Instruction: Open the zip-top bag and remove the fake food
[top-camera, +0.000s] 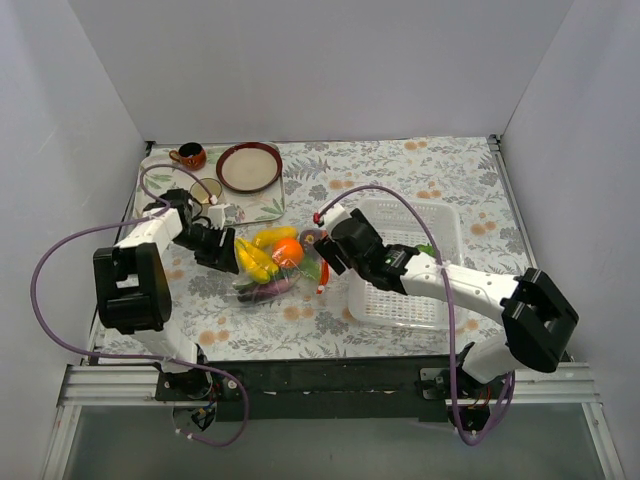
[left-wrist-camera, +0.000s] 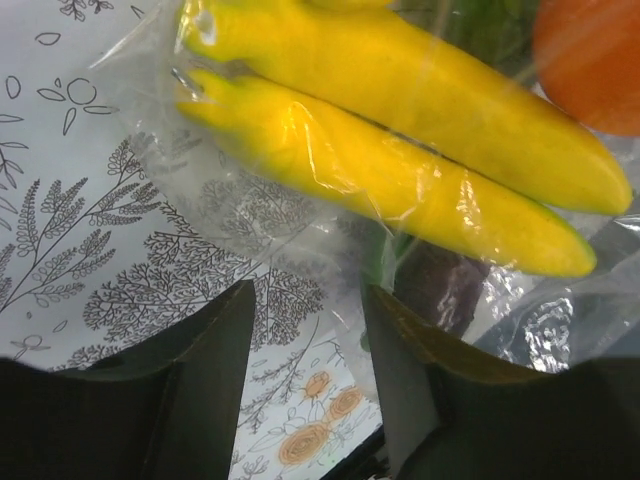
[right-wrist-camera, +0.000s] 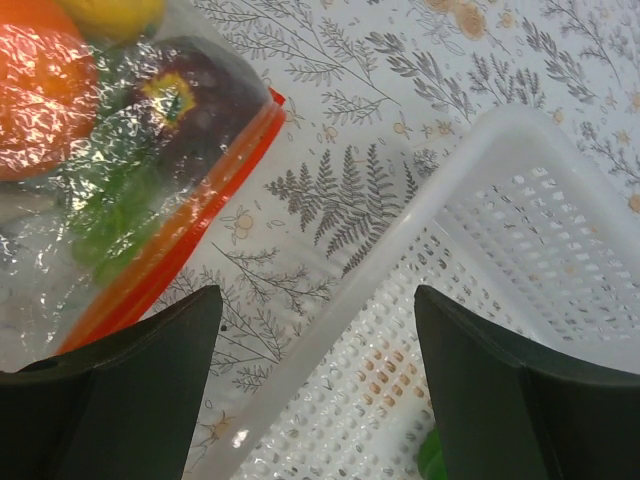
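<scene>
Starting at the left, the left arm reaches in from its base with the elbow raised and the wrist tilted down. The left hand (top-camera: 228, 255) sits at the left end of the clear, crinkly plastic zip-top bag (top-camera: 268, 278); its fingers stand moderately parted and grip nothing, with loose film just ahead of them, apparently placed to pin that end. The bag lies flat near the middle of the floral-patterned surface (top-camera: 400, 170), between the two hands, with its orange-red zip strip (right-wrist-camera: 190, 235) along the right edge and seemingly not yet opened. The glossy plastic fake food (top-camera: 272, 252), yellow bananas, an orange, dark purple and green pieces, is all inside. The right arm stretches low across the white perforated plastic basket (top-camera: 400, 305). The right hand (right-wrist-camera: 315, 300) hovers wide open just beside the strip, touching nothing, likely positioned to take it.
</scene>
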